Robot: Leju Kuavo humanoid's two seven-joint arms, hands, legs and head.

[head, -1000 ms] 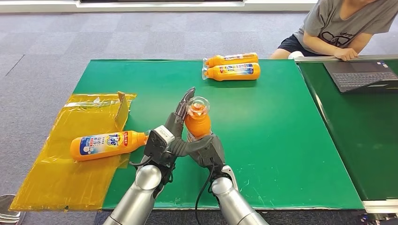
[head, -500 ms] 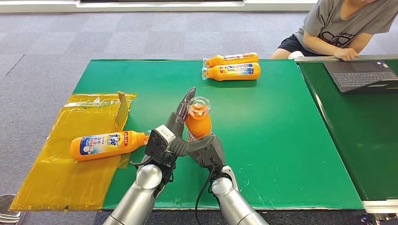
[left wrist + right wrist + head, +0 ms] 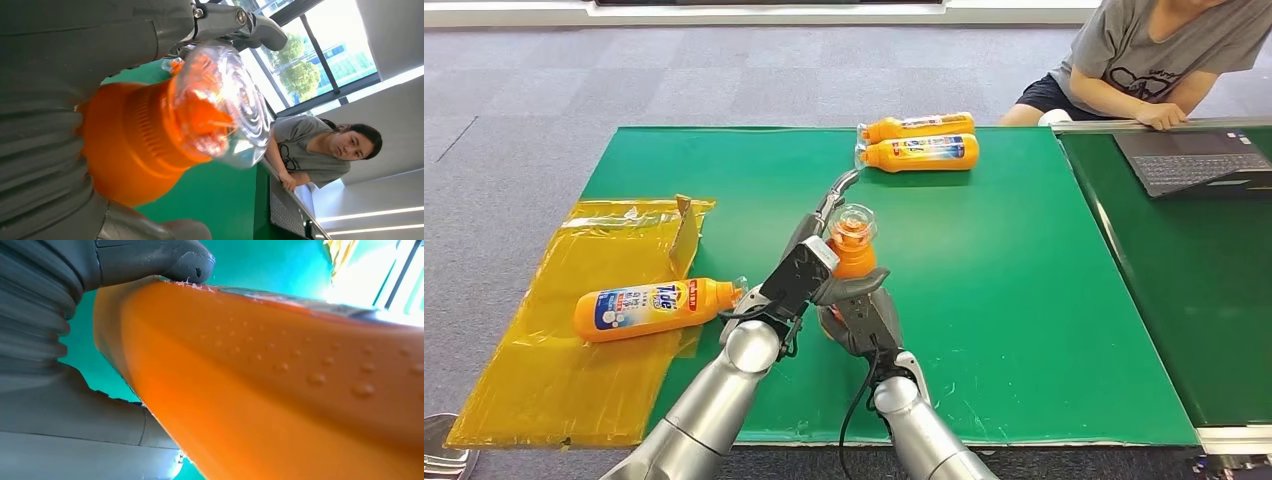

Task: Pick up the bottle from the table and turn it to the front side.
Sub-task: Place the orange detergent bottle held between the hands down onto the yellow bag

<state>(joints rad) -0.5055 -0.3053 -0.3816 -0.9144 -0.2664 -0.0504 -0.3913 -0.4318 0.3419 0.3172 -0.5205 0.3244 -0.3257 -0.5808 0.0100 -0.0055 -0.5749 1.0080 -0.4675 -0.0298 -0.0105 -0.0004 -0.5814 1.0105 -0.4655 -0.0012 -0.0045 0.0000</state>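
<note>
The bottle (image 3: 851, 250) is already lifted off the green counter (image 3: 1024, 300), upright near the middle. The right hand (image 3: 856, 318) grips its body; the left hand (image 3: 809, 268) rests against its neck. Turning the label forward appears unfinished.

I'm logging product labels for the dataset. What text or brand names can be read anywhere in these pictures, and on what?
"Tide": on the label of the orange bottle lying on the yellow plastic sheet; its smaller print is too small to read.
Two orange bottles at the table's far edge: labels too small to read.
Held bottle: no label faces any view.
Person's grey shirt: a line drawing, no readable words.
</note>
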